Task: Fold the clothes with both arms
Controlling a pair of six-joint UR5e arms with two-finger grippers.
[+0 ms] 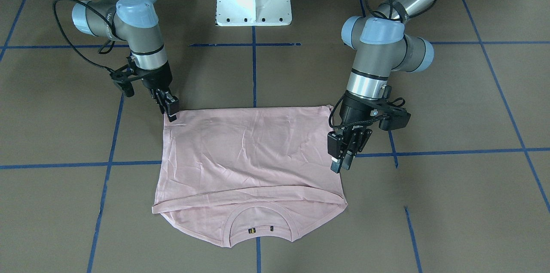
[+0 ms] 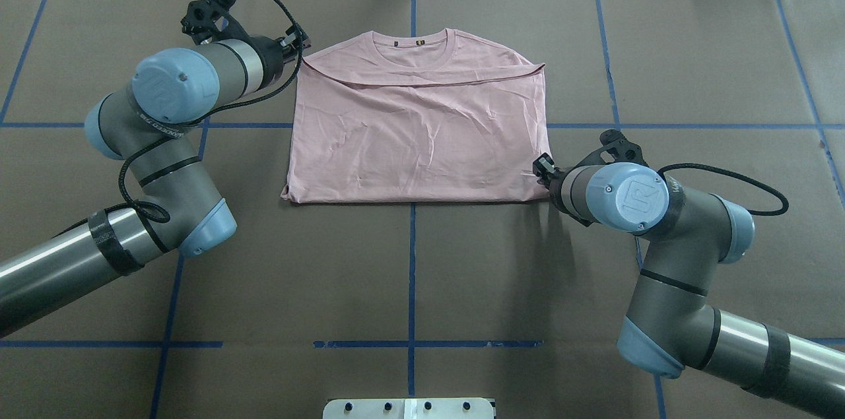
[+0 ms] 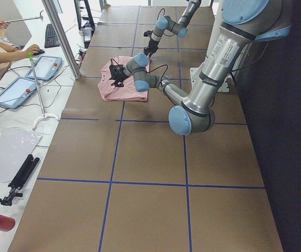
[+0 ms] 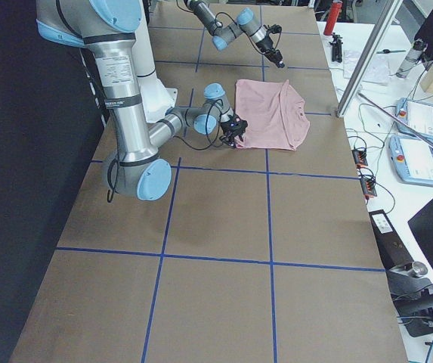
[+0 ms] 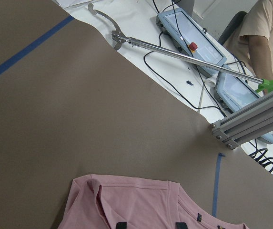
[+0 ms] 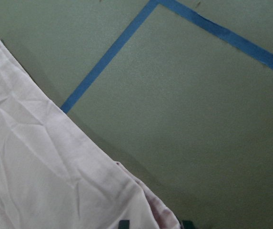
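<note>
On the taped brown tabletop the folded shirt lies flat, the right gripper at a corner and the left gripper beside its edge, both jaws apparently parted, gripping nothing.

1. The left arm comes in low from the side, bends sharply at the elbow and turns its wrist inward.
2. The left gripper points slantwise down and hangs raised. Its wrist camera shows the two fingertips set apart, nothing between them.
3. The right arm reaches less far forward, elbow folded, wrist also turned inward.
4. The right gripper tilts down and inward and sits lower than the left one. Its own camera shows its fingertips likewise spread, not pressed together.
</note>
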